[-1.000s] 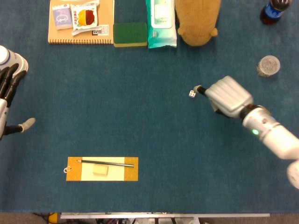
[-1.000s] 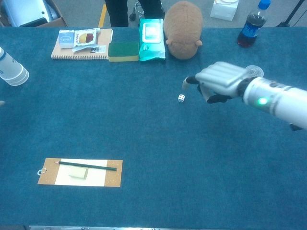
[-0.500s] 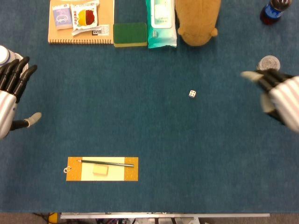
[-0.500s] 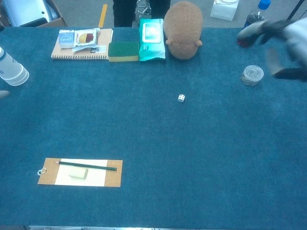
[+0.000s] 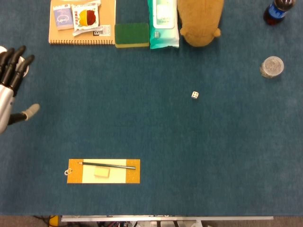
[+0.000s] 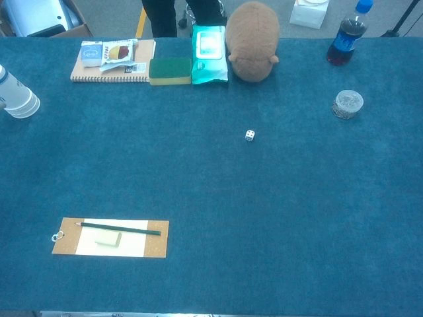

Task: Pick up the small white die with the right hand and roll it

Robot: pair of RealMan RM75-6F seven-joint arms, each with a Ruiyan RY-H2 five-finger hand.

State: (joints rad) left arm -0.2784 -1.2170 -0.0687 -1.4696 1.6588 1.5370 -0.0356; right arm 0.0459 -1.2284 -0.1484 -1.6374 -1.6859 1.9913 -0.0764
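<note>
die: one small white die is being left lying alone | left hand: fingers are being held spread, nothing held | right hand: out of frame

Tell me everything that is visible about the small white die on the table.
The die is a small white cube with dark pips, too small for the pips to be counted. It looks hard and smooth, maybe plastic. It lies flat and alone on the blue table cloth, near the middle of the table, in front of the brown plush toy. No hand touches it, and nothing else is close to it. The chest view shows the same.
</note>
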